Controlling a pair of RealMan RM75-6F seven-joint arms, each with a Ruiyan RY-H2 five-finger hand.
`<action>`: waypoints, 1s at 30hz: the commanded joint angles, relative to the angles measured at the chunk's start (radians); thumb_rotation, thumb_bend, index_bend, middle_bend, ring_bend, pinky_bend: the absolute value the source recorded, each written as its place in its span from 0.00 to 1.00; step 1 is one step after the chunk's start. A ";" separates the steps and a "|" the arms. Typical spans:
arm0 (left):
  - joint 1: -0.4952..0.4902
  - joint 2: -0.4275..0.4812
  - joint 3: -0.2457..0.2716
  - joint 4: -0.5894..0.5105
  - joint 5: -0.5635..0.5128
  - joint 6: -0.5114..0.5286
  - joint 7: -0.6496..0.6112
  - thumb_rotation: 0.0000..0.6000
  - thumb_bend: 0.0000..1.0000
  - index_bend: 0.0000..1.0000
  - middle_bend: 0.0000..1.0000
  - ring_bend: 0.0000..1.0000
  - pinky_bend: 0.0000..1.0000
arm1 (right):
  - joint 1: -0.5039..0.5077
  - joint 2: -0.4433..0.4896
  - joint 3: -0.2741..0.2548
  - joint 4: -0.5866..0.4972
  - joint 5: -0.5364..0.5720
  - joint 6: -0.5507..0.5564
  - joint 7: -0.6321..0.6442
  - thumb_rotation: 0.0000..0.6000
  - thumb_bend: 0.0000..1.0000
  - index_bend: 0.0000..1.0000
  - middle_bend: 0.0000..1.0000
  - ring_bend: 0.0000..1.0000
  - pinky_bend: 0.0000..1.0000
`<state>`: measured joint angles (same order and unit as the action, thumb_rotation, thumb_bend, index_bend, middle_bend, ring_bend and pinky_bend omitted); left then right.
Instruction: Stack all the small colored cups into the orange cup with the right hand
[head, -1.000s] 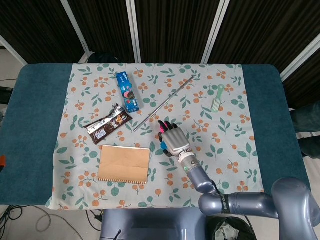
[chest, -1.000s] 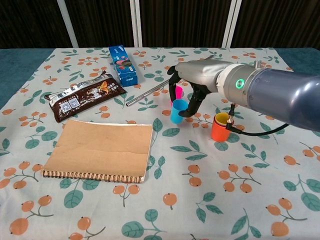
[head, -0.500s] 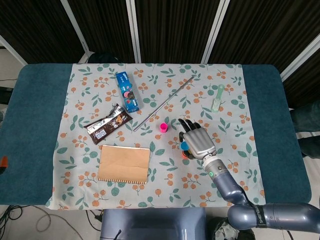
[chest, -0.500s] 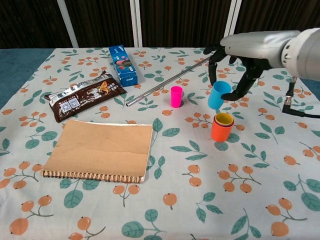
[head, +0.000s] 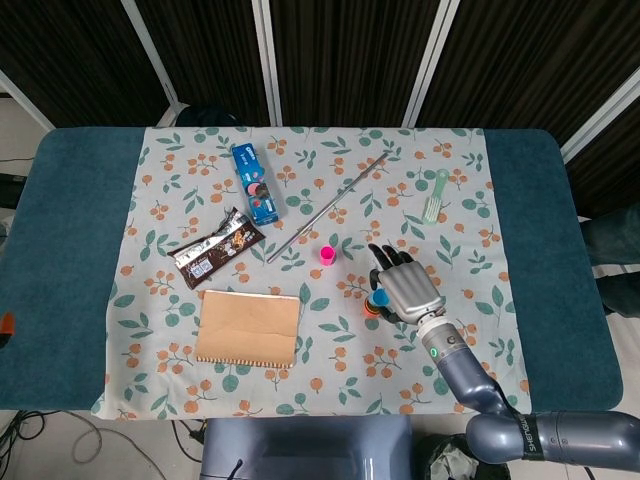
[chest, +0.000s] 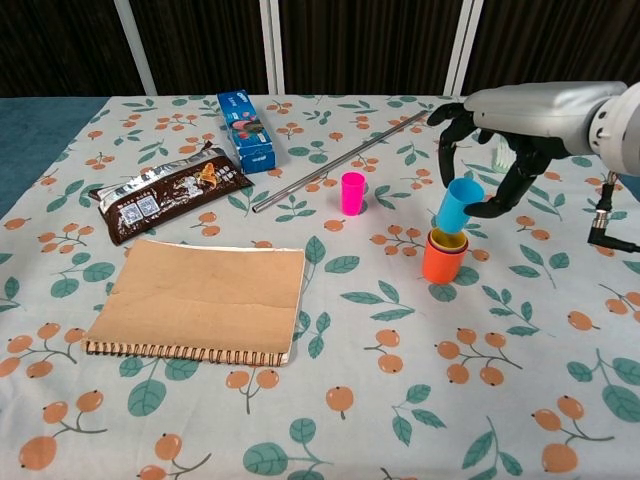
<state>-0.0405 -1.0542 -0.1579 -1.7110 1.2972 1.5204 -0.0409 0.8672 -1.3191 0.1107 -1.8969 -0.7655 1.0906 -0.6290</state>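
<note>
My right hand (chest: 497, 150) (head: 405, 283) holds a small blue cup (chest: 458, 205), tilted, its base just above the mouth of the orange cup (chest: 441, 262). A yellow cup (chest: 448, 238) sits nested inside the orange one. In the head view the blue cup's mouth shows at the hand's left, with part of the orange cup (head: 371, 308) beneath it. A small pink cup (chest: 352, 192) (head: 326, 255) stands upright on the cloth, left of the hand. My left hand appears in neither view.
A brown notebook (chest: 205, 297) lies front left, a dark snack wrapper (chest: 170, 197) and a blue biscuit box (chest: 245, 129) behind it. A long metal rod (chest: 338, 164) runs diagonally behind the pink cup. A pale green utensil (head: 435, 194) lies at the far right.
My right hand carried the blue cup from beside the pink cup rightward and up, over the orange cup. The pink cup, first hidden by the hand in the head view, now shows.
</note>
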 joint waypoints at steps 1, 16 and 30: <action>0.000 0.000 0.000 0.000 0.000 0.000 0.000 1.00 0.36 0.13 0.03 0.00 0.03 | -0.004 -0.004 -0.004 0.006 -0.006 -0.003 0.006 1.00 0.39 0.52 0.00 0.08 0.19; 0.002 0.001 0.001 -0.002 -0.001 0.002 0.003 1.00 0.36 0.13 0.03 0.00 0.03 | -0.019 -0.053 -0.025 0.087 -0.003 -0.048 0.040 1.00 0.39 0.35 0.00 0.08 0.19; 0.003 0.003 -0.002 -0.005 -0.005 0.002 -0.003 1.00 0.36 0.13 0.03 0.00 0.03 | 0.052 -0.094 0.070 0.112 0.063 -0.077 0.026 1.00 0.39 0.16 0.00 0.08 0.19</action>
<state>-0.0374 -1.0513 -0.1602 -1.7154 1.2920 1.5225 -0.0437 0.9020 -1.4088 0.1649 -1.7842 -0.7211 1.0152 -0.5917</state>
